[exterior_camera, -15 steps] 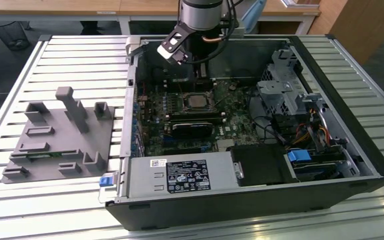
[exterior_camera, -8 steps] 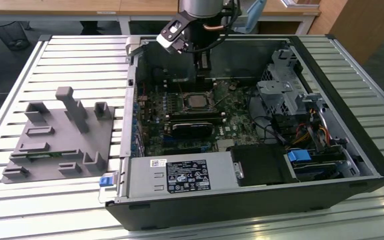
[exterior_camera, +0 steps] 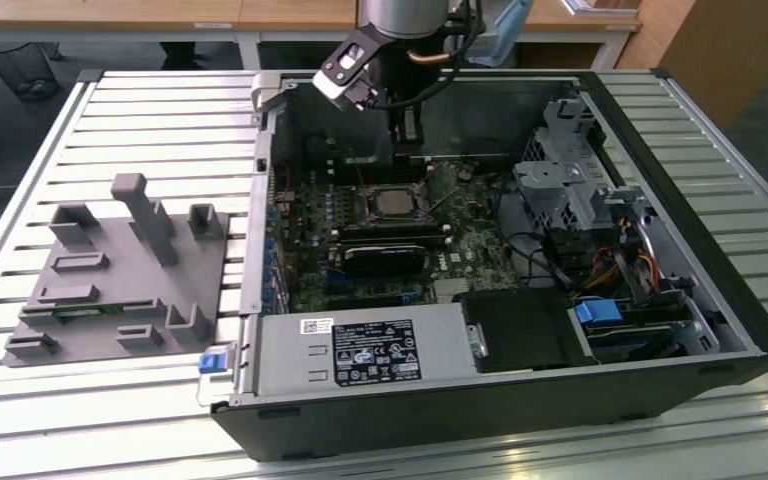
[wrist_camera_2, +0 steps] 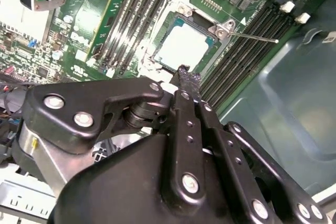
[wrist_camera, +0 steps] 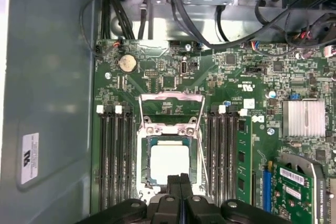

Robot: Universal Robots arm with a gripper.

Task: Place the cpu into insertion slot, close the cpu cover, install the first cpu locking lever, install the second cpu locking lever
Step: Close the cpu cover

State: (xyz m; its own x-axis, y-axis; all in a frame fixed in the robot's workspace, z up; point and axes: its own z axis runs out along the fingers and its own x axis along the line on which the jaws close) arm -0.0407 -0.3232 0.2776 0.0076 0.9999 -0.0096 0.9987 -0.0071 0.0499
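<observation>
The cpu (wrist_camera: 169, 161), one, sits in one insertion slot (wrist_camera: 196, 157); one cpu cover (wrist_camera: 170, 97) open.

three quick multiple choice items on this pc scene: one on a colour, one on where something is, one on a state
1. The board is: A green B red C white
2. The cpu is: A in the slot B loose at the board's edge C held aloft
3. The gripper is: A wide open B shut on the cpu C shut, empty
Key: 1 A, green shows all around the slot; 2 A, in both wrist views it lies flat in the slot; 3 C, its jaws meet with nothing between.
</observation>
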